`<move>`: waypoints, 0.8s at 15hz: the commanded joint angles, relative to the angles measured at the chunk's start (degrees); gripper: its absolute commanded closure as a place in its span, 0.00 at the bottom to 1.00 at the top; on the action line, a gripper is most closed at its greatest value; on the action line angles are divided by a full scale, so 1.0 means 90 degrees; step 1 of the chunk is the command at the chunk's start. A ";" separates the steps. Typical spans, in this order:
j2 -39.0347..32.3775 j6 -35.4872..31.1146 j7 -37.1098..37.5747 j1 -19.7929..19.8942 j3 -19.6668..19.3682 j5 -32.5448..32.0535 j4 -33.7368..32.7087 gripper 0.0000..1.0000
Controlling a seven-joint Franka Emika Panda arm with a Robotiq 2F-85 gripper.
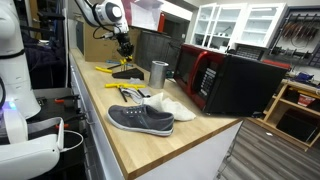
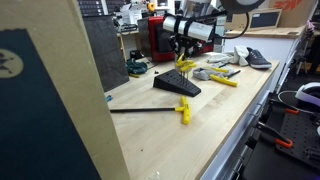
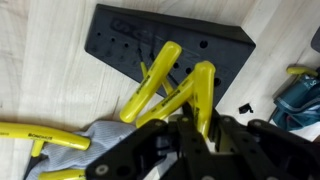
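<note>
My gripper (image 3: 200,125) is shut on a yellow-handled tool (image 3: 170,85), clamping its handle; other tools' handles splay out in a V toward the upper left. The tool's handle is just above a black wedge-shaped tool block (image 3: 170,45) with rows of holes in its sloped face. In both exterior views the gripper (image 1: 124,45) (image 2: 184,50) points down at a tilt over the block (image 1: 128,73) (image 2: 176,86), with the yellow tool (image 2: 186,65) between them. The tool's shaft goes down into the block.
On the wooden bench lie a grey shoe (image 1: 140,118), a white cloth (image 1: 168,106), a metal cup (image 1: 158,72) and yellow T-handle hex keys (image 1: 125,90). A red-and-black microwave (image 1: 235,80) stands behind. A yellow-handled rod tool (image 2: 184,110) lies near the block.
</note>
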State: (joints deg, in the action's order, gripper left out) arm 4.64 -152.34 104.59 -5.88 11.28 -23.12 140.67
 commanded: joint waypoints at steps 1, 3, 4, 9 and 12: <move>-0.0086 -0.0196 0.0137 0.0014 -0.0008 0.0074 -0.0052 0.96; -0.0092 -0.0223 0.0131 0.0013 -0.0011 0.0094 -0.0050 0.96; -0.0085 -0.0242 0.0117 0.0008 -0.0012 0.0119 -0.0051 0.96; -0.0083 -0.0335 0.0028 -0.0024 -0.0010 0.0404 -0.0056 0.96; -0.0104 -0.0332 0.0128 0.0021 -0.0001 0.0241 -0.0050 0.96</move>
State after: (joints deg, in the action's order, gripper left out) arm 4.47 -153.34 104.13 -5.89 11.26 -20.50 140.65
